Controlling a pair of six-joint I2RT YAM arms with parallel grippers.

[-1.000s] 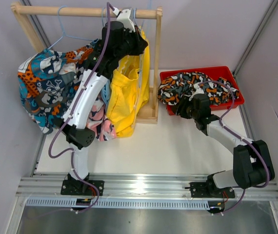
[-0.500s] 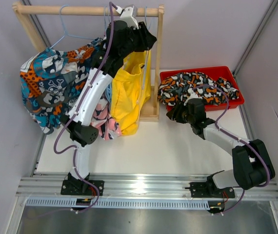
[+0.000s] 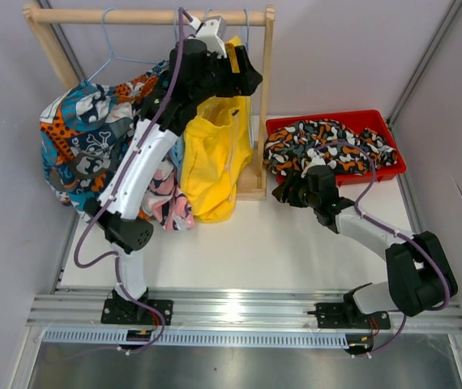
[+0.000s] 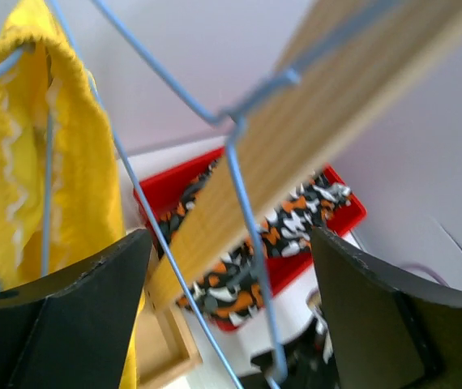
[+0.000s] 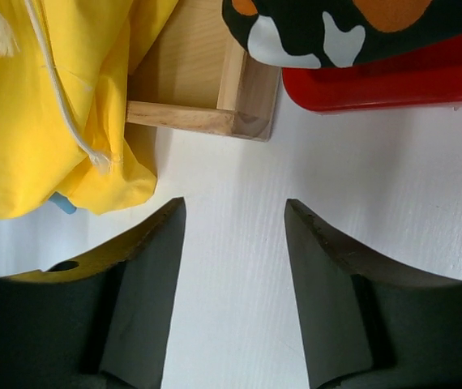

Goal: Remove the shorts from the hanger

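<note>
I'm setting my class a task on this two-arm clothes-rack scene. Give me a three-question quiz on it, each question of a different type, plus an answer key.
1. Multiple choice: where do the black-orange-white shorts lie?
A) draped over an arm
B) in the red bin
C) spread flat on the tabletop
2. True or false: the right gripper holds the yellow shorts.
3. Fill in the blank: the ___ gripper is up by the wooden rail, jaws open around a blue hanger wire.

Key
1: B.
2: False. It is open and empty above the table.
3: Left. The left gripper is the one up by the rail.
</note>
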